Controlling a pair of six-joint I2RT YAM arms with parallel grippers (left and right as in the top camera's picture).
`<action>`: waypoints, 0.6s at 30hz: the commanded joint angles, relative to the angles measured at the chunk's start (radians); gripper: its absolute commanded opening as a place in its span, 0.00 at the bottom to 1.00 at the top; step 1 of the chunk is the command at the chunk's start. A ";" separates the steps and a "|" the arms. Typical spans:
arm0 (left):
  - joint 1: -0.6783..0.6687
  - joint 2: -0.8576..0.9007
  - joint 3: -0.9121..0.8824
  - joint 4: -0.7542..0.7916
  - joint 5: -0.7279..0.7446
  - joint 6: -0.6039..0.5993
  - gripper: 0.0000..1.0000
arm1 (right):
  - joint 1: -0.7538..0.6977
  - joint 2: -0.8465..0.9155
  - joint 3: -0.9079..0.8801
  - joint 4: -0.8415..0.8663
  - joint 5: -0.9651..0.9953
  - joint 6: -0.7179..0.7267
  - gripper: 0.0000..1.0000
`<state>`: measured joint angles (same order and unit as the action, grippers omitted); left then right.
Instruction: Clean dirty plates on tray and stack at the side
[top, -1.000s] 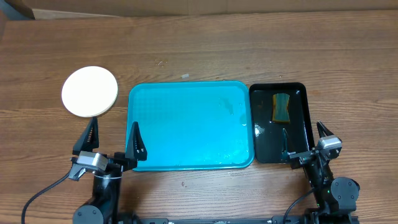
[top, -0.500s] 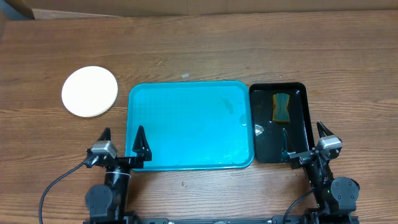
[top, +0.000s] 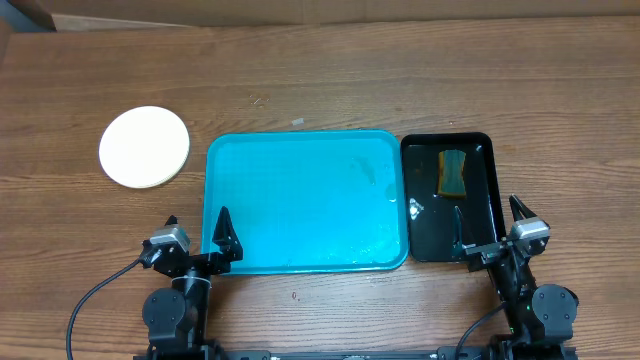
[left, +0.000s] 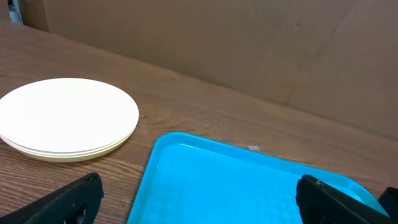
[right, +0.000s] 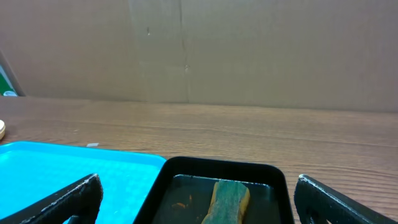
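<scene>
The turquoise tray lies in the middle of the table with no plate on it; it also shows in the left wrist view and the right wrist view. The plates sit in one stack on the table to the tray's left, the top one pale and free of smear; the stack shows in the left wrist view. My left gripper is open and empty at the tray's near left corner. My right gripper is open and empty at the near end of the black tray.
A smaller black tray stands right of the turquoise tray, with water and a yellow-green sponge in it; the sponge also shows in the right wrist view. Cardboard lines the table's far edge.
My left gripper has drawn back toward the near table edge and lowered, away from the plate stack. The right arm has not moved.
</scene>
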<state>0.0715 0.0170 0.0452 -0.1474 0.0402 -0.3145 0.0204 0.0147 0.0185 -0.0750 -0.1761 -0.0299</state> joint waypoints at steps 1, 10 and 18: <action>-0.009 -0.014 -0.011 0.010 -0.014 0.023 1.00 | -0.003 -0.012 -0.010 0.006 0.006 -0.004 1.00; -0.008 -0.012 -0.011 0.010 -0.008 0.023 1.00 | -0.003 -0.012 -0.010 0.006 0.006 -0.004 1.00; -0.008 -0.012 -0.011 0.010 -0.008 0.023 1.00 | -0.003 -0.012 -0.010 0.006 0.006 -0.004 1.00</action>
<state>0.0715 0.0170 0.0452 -0.1425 0.0399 -0.3115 0.0204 0.0147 0.0185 -0.0750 -0.1761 -0.0299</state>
